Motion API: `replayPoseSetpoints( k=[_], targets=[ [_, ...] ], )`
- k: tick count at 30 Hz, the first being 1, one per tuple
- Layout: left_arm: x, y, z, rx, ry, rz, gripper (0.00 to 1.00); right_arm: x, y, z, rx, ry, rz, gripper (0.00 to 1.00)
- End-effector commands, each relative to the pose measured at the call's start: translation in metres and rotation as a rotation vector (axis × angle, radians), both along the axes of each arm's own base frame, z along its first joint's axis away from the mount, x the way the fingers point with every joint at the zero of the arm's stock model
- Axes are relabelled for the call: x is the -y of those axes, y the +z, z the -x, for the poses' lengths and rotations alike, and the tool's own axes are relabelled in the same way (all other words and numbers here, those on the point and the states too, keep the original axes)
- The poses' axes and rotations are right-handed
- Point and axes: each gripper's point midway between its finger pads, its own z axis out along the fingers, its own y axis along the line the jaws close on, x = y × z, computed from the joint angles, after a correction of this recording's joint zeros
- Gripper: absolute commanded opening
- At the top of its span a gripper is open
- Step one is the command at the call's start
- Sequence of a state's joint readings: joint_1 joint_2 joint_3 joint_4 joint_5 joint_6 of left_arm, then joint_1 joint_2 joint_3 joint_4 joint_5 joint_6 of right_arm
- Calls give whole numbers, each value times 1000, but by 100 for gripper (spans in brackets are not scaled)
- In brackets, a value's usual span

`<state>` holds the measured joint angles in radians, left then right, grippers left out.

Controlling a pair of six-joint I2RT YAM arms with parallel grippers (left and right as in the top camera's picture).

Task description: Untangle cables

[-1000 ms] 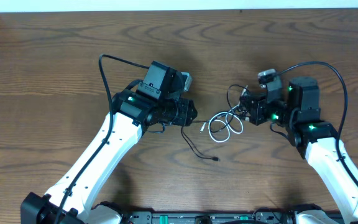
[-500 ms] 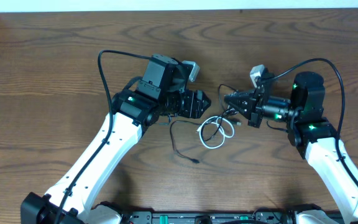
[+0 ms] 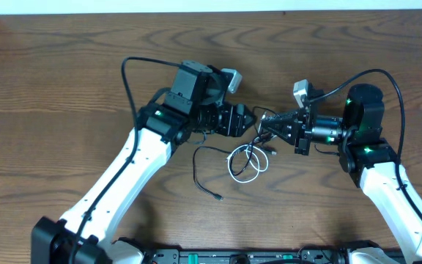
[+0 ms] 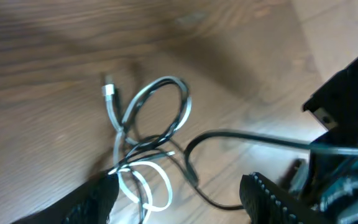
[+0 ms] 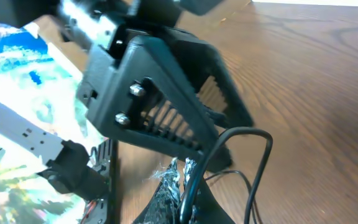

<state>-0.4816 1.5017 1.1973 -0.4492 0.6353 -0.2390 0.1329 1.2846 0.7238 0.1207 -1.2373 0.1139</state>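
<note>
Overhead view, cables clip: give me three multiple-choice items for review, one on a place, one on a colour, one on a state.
1. Where do the white cable's loops lie?
A. on the table below the gap between the two pincers
B. at the table's far left edge
C. draped over the left arm

2. What colour is the cable that trails to a loose plug nearest the table's front edge?
A. white
B. red
C. black

3. How do the left pincer's jaws stand?
A. clamped on the white loops
B. apart, holding nothing
C. shut on a plug

Key: 1 A, the loops rest on the wood under the gap between the left pincer and right pincer. 2 C, the dark cord runs left and down to its plug. 3 B, the left wrist view shows both fingers spread above the cables.
</note>
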Motion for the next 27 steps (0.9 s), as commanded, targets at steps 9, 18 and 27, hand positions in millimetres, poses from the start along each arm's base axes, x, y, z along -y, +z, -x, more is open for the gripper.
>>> replayPoseSetpoints(
  k=[9, 18, 27],
  targets=[
    [18, -15, -7, -30, -58, 57, 61, -4, 18, 24, 56, 148, -71, 1],
    [-3, -18, -25, -18, 20, 29, 7, 33, -42, -49, -96, -374, 200, 30],
    [-45, -13, -38, -75, 108, 60, 7, 127, -130, -68, -449, -978, 547, 61]
  ],
)
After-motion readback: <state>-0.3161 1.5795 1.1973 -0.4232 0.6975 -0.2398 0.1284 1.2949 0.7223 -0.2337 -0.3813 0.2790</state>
